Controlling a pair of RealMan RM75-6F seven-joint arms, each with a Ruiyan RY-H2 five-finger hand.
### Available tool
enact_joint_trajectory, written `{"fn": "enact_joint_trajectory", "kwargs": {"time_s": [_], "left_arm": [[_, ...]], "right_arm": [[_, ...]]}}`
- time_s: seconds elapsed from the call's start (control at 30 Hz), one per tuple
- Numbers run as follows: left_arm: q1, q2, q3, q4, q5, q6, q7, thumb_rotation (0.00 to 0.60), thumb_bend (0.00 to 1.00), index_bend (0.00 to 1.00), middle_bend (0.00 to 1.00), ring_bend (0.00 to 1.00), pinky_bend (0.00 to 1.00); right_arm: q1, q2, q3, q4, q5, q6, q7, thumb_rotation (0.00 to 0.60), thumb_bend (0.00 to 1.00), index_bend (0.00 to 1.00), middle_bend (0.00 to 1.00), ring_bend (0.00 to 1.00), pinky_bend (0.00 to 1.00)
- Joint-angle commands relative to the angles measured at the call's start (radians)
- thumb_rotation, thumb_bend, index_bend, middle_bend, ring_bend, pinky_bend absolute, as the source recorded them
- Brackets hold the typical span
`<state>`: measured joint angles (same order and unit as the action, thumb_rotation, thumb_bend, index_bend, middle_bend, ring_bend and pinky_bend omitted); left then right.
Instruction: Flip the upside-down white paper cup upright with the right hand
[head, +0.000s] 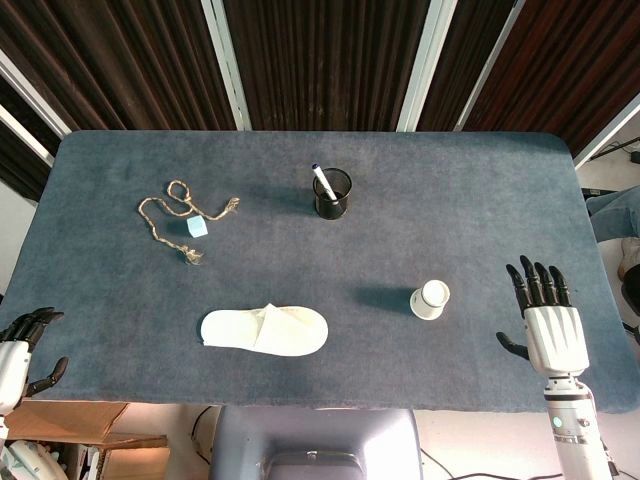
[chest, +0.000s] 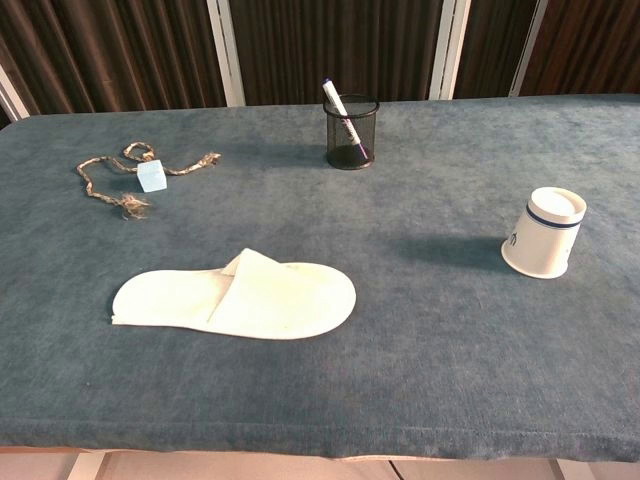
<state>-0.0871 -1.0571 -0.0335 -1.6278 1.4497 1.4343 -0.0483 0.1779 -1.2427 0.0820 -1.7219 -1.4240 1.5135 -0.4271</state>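
1. The white paper cup (head: 430, 298) stands upside down on the table (head: 300, 150), just left of the right hand (head: 545, 320) and apart from it.
2. That hand hovers above the table's near right edge, fingers (head: 537, 283) spread, holding nothing.
3. Farther left lie a white slipper (head: 265, 329), a pen holder (head: 332, 193) and a rope (head: 175, 215).
4. The left hand (head: 22, 352) rests off the near left corner, fingers loosely curled, holding nothing.

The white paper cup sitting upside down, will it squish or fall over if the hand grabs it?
The white paper cup is probably light and thin-walled, so a hard squeeze could dent it. Standing on its wide rim it looks steady, but once tipped its tapered round shape would likely roll in a curve.
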Motion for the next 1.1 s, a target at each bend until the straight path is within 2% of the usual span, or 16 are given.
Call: {"fn": "enact_joint_trajectory", "kwargs": {"time_s": [0.03, 0.2, 0.37, 0.57, 0.77, 1.1], "left_arm": [[0.001, 0.003, 0.0, -0.004, -0.001, 0.0, -0.001, 0.6, 0.33, 0.22, 0.15, 0.15, 0.31], [0.004, 0.006, 0.001, -0.011, 0.0, 0.004, 0.005, 0.6, 0.33, 0.22, 0.15, 0.15, 0.31], [0.004, 0.005, 0.003, -0.013, 0.004, 0.003, 0.007, 0.6, 0.33, 0.23, 0.15, 0.15, 0.32], [0.008, 0.011, 0.006, -0.026, 0.004, 0.005, 0.02, 0.6, 0.33, 0.24, 0.15, 0.15, 0.32], [0.006, 0.008, 0.007, -0.027, 0.002, 0.001, 0.026, 0.6, 0.34, 0.24, 0.15, 0.15, 0.32], [0.001, 0.015, 0.01, -0.031, -0.004, -0.021, 0.017, 0.6, 0.34, 0.24, 0.15, 0.15, 0.32]], "right_arm": [[0.003, -0.001, 0.004, -0.004, 0.005, -0.014, 0.003, 0.6, 0.06, 0.0, 0.0, 0.0, 0.08], [0.018, -0.013, 0.011, 0.003, 0.014, -0.047, -0.001, 0.6, 0.06, 0.02, 0.0, 0.0, 0.08], [0.055, -0.022, 0.027, 0.018, 0.026, -0.105, 0.002, 0.6, 0.06, 0.09, 0.02, 0.0, 0.09], [0.133, -0.039, 0.05, 0.053, 0.06, -0.244, 0.064, 0.6, 0.06, 0.18, 0.09, 0.0, 0.14], [0.195, -0.108, 0.067, 0.142, 0.073, -0.309, 0.063, 0.6, 0.19, 0.24, 0.14, 0.0, 0.17], [0.235, -0.176, 0.071, 0.212, 0.117, -0.354, 0.015, 0.6, 0.22, 0.27, 0.19, 0.04, 0.17]]}}
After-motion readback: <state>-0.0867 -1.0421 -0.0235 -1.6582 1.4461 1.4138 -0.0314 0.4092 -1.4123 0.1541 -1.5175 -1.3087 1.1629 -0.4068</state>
